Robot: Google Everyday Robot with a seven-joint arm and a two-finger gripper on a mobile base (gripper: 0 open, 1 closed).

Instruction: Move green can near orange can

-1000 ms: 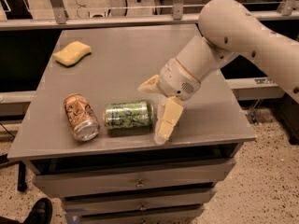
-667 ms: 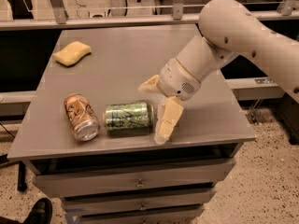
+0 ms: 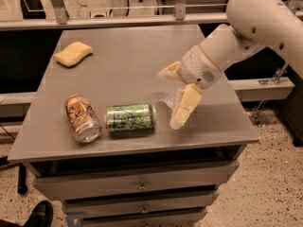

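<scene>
Green can (image 3: 130, 117) lies on its side near the front edge of your table (image 3: 132, 46), just beside the orange can (image 3: 83, 118) (also tipped over, its silver end facing the front), with a narrow gap between them. Your gripper (image 3: 176, 91) hangs on the green can's other side, close but not touching, fingers spread wide and holding nothing. You'll see a yellow sponge (image 3: 73, 54) at the far left corner.
</scene>
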